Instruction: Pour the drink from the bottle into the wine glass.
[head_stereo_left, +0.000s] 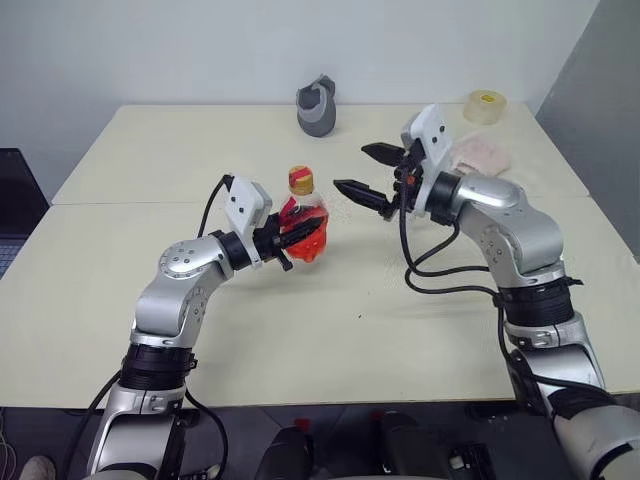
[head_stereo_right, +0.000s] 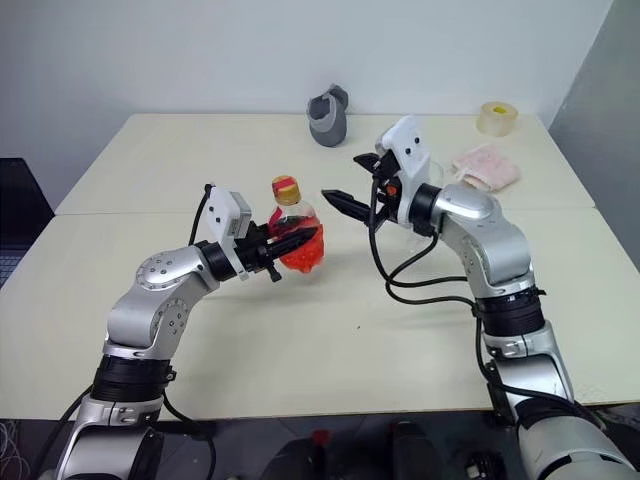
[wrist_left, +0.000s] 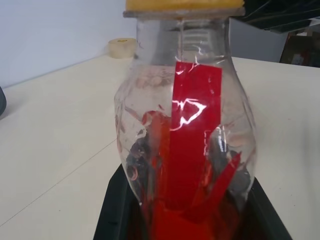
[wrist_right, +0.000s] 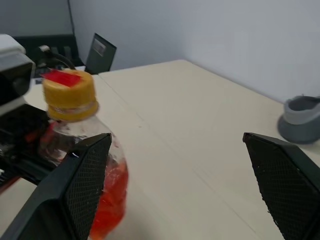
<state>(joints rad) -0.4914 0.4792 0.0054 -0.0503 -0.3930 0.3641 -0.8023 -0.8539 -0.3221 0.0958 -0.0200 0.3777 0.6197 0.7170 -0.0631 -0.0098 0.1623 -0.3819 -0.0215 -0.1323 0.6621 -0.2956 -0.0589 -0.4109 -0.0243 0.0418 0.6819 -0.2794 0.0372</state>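
Observation:
My left gripper (head_stereo_left: 300, 236) is shut on the bottle (head_stereo_left: 305, 222), holding it upright a little above the table (head_stereo_left: 330, 310). The bottle is small, squat and clear, and its yellow cap (head_stereo_left: 301, 181) is on. The red drink (head_stereo_right: 303, 252) fills its lower part. In the left wrist view the bottle (wrist_left: 185, 125) stands between the black fingers (wrist_left: 112, 210). My right gripper (head_stereo_left: 350, 167) is open, level with the cap and just to its right, apart from it. In the right wrist view the cap (wrist_right: 69, 95) sits beside one of the wide-spread fingers (wrist_right: 80, 185). The wine glass is hidden or out of view.
A small grey shoe stands at the table's far middle. A roll of tape (head_stereo_left: 486, 106) lies at the far right corner, and a pink cloth is behind my right arm. A seam (head_stereo_left: 130, 203) runs across the table.

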